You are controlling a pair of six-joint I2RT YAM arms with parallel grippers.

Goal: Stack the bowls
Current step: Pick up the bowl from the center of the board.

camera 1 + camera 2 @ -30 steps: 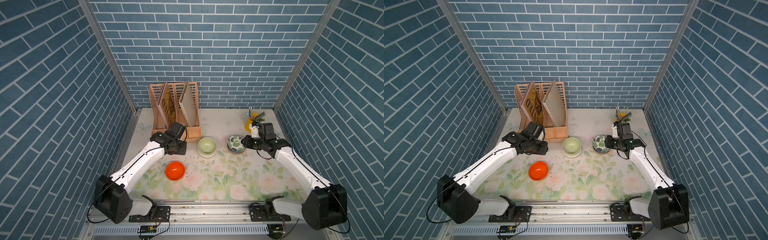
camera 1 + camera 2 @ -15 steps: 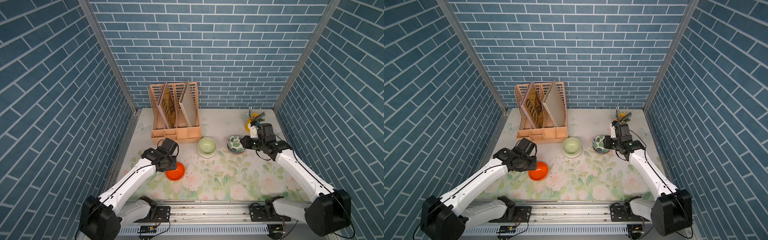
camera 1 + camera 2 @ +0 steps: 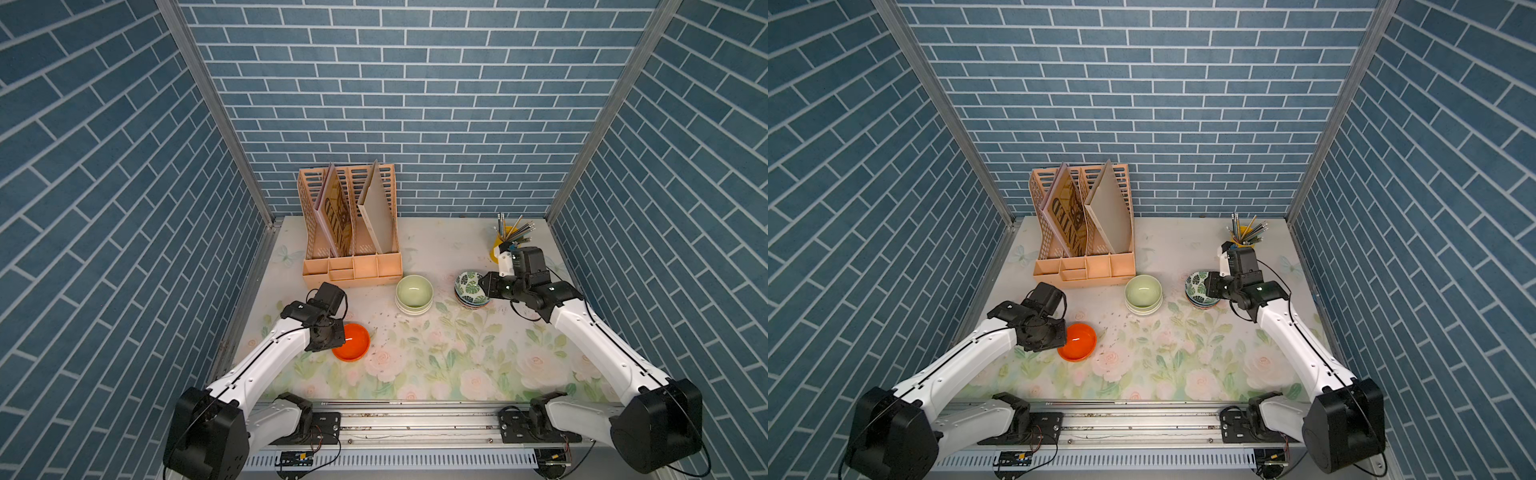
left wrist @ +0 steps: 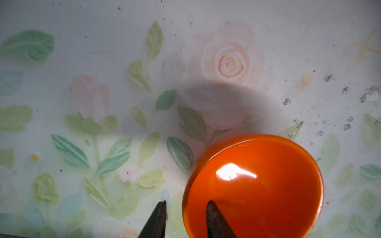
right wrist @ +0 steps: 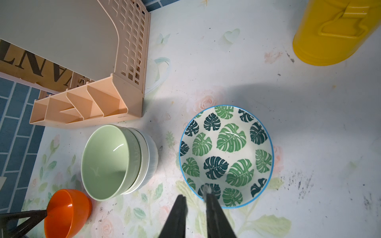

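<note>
The orange bowl (image 3: 354, 343) (image 4: 257, 185) sits upright on the floral mat at front left. My left gripper (image 4: 185, 205) straddles its near rim with one finger inside and one outside. A gap shows between the outer finger and the rim, so it is open. A pale green bowl (image 3: 414, 290) (image 5: 105, 160) tops a short stack of plain bowls at mid-table. The green-leaf bowl (image 3: 467, 284) (image 5: 226, 154) lies tilted on other patterned bowls (image 3: 471, 303). My right gripper (image 5: 194, 194) is partly open at its near rim.
A peach file organizer (image 3: 351, 232) (image 5: 92, 103) with boards stands at the back, just behind the green stack. The yellow pencil cup (image 5: 334, 31) stands at back right, close behind my right wrist. Blue brick walls enclose three sides. Dark crumbs dot the mat.
My left arm swung from beside the organizer forward and down to the orange bowl, and its jaws narrowed around the rim. The right arm and leaf bowl barely moved.
</note>
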